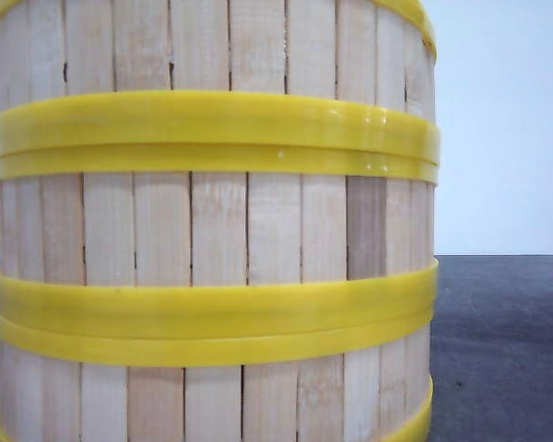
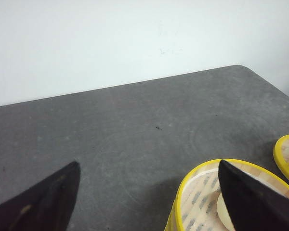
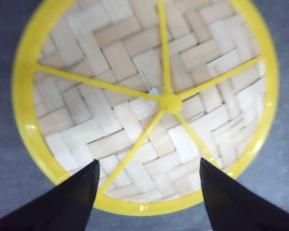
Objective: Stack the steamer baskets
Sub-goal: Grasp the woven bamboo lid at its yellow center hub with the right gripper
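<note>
Close in front of the forward-looking camera, a stack of steamer baskets [image 1: 212,230] fills nearly the whole picture: pale vertical wooden slats crossed by 2 broad yellow bands where rims meet, with a further yellow rim showing at the top edge and another at the bottom, so 3 tiers of slats are visible one upon another. To the right of the stack a strip of the dark grey table [image 1: 502,350] runs back to a white wall [image 1: 498,120]. Neither arm shows in this view. In the left wrist view, the left gripper [image 2: 149,195] hangs above the table with its 2 dark fingers [image 2: 43,202] spread wide apart and nothing between them; one finger crosses in front of an open basket [image 2: 202,197], yellow-rimmed with a woven floor and a white bun [image 2: 224,211] inside, and the yellow edge of a second round piece [image 2: 286,156] lies just beside it. Whether that finger touches the basket cannot be told. In the right wrist view, the right gripper [image 3: 149,185] hovers over a round woven lid [image 3: 135,82], bordered by a yellow ring with yellow spokes meeting at a central hub; its fingers [image 3: 67,199] are likewise parted, holding nothing, both tips lying over the disc's near edge.
</note>
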Controlling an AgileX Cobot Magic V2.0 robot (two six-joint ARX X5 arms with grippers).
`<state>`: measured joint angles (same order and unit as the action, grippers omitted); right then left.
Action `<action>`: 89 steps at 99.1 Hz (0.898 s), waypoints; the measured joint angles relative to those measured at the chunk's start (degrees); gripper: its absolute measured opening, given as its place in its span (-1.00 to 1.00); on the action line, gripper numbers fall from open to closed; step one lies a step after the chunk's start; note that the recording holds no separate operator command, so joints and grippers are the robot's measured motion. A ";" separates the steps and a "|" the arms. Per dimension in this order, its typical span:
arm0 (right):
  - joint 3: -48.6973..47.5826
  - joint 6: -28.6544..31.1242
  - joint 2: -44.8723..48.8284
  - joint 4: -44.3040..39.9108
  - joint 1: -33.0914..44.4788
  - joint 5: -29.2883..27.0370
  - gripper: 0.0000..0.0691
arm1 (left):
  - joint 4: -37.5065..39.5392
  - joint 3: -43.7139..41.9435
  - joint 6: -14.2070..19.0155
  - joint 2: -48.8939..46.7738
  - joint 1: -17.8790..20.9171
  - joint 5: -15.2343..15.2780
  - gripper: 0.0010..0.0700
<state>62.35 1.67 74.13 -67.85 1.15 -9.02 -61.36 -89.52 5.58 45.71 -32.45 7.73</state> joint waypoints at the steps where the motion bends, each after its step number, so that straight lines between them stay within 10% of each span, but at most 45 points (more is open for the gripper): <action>1: -0.20 0.00 0.20 0.11 0.04 0.00 0.17 | -0.02 0.00 0.00 0.00 0.00 0.00 0.55; 89: -3.52 -0.35 5.25 10.71 9.94 5.92 -0.06 | -1.01 0.00 0.00 -0.07 0.00 0.00 0.55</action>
<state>58.83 1.32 79.37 -57.14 11.09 -3.09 -62.37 -89.52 5.58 45.65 -32.45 7.73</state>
